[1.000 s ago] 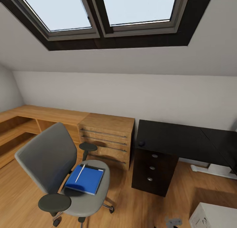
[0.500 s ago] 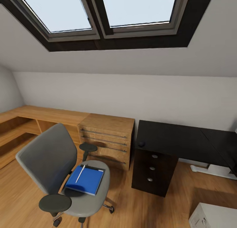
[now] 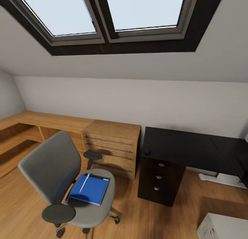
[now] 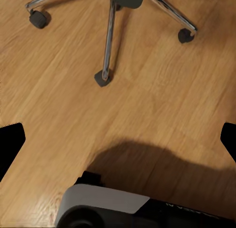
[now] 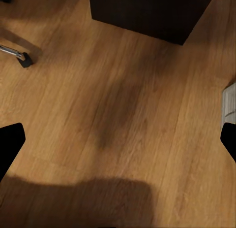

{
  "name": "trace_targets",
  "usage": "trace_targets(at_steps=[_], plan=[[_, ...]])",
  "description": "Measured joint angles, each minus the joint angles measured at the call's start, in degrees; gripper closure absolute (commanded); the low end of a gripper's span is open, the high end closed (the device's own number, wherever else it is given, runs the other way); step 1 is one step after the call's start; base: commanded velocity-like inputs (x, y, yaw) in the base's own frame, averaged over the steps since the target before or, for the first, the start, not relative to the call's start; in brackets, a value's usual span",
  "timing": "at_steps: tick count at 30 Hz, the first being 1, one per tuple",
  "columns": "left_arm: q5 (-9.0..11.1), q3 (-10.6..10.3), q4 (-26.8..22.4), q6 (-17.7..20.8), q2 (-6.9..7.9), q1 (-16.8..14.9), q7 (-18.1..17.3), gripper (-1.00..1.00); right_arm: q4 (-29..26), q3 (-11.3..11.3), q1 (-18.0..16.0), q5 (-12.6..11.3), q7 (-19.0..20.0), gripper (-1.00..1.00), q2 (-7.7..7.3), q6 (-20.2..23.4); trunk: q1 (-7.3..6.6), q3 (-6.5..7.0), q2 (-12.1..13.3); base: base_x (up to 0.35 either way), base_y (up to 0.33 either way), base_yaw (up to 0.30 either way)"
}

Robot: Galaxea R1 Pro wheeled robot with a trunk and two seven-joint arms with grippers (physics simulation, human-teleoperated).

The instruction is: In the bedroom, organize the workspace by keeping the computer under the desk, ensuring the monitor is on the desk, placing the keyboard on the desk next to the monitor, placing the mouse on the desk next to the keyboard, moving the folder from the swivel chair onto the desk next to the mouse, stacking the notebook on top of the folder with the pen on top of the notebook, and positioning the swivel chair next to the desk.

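Observation:
The grey swivel chair (image 3: 51, 166) stands on the wooden floor, left of the desk (image 3: 182, 146). On its seat lies the blue folder (image 3: 90, 190) with the pale pen (image 3: 84, 182) across it. A thin dark edge runs along the folder's far side; I cannot tell whether it is the notebook. The small black mouse (image 3: 147, 151) sits on the desk's left end. The pale computer (image 3: 220, 227) stands on the floor at the lower right. Monitor and keyboard are out of view. My left gripper (image 4: 118, 144) hangs open over the floor near the chair's chrome base (image 4: 110, 36). My right gripper (image 5: 118, 144) is open above bare floor.
Low wooden shelving with a drawer chest (image 3: 112, 146) runs along the wall, just short of the desk's black drawer unit (image 3: 158, 177). The desk's white foot (image 3: 220, 178) lies on the floor at the right. A skylight (image 3: 103, 15) sits in the sloped wall above.
The whole head view has shifted slightly, so the camera moved, not the things. A grey arm part at the bottom edge one second ago has left the view.

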Motion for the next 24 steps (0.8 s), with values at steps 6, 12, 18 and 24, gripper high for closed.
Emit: trace_targets(at_steps=[6,12,18,24], plan=[[0.0,0.0,0.7,0.1,0.04,0.0,-0.1,-1.0,0.4,0.0,0.0,-0.1,-0.1,-1.0,0.17,-1.6,-1.32,1.2,2.4,0.0,0.0,-0.095],[0.0,0.0,0.8,0.1,0.03,0.0,-0.1,-1.0,0.6,0.0,0.0,-0.1,-0.2,-1.0,0.92,-2.1,-2.64,2.49,4.8,0.0,0.0,-0.211],[0.0,0.0,0.9,0.1,0.02,0.0,-0.1,-1.0,0.6,0.0,0.0,-0.1,-0.2,-1.0,1.18,-2.1,-3.96,3.67,7.2,0.0,0.0,-0.256],[-0.1,0.0,0.9,0.1,0.02,0.0,-0.1,-1.0,0.5,-0.1,0.0,-0.1,-0.7,-1.0,1.26,-2.2,-5.28,4.51,9.6,0.0,0.0,-0.206]])
